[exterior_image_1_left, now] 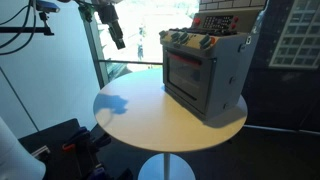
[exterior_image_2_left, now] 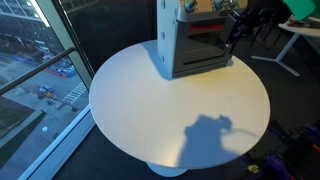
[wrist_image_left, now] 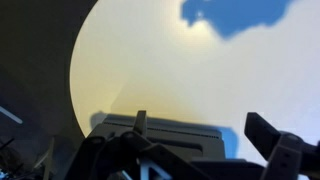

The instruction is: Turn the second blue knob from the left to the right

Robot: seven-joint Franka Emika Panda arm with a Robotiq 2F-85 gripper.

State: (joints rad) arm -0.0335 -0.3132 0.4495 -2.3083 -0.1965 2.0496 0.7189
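A grey toy oven stands at the far side of the round white table. A row of small knobs runs above its red-framed door; several of them are blue. The oven also shows in an exterior view. My gripper hangs in the air above the table's edge, apart from the oven. In an exterior view it is beside the oven's front. In the wrist view the fingers are spread open and empty.
The table stands beside a large window with a street far below. A camera tripod stands nearby. A desk and dark equipment lie around the table's base.
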